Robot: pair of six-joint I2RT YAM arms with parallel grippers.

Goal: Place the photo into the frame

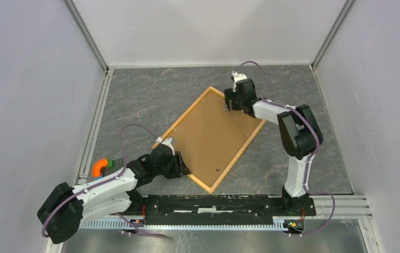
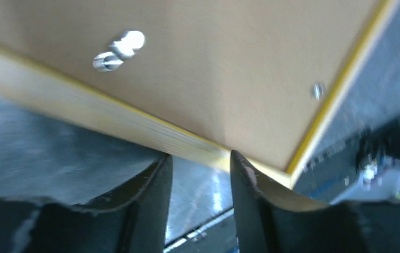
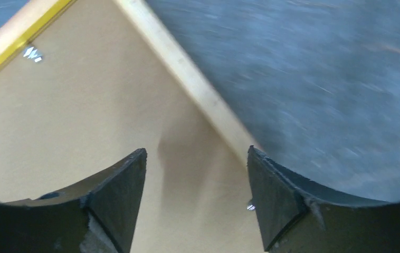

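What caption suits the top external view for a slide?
Left arm and right arm meet opposite ends of a face-down wooden frame, brown backing panel showing.

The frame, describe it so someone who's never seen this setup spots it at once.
In the middle of the grey table, a big flat rectangle lies turned diagonally. That is the frame: a thin orange-yellow wooden rim around a brown board, the only wooden thing in view.

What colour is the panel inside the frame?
The panel is plain mid-brown, clearest in the top external view.
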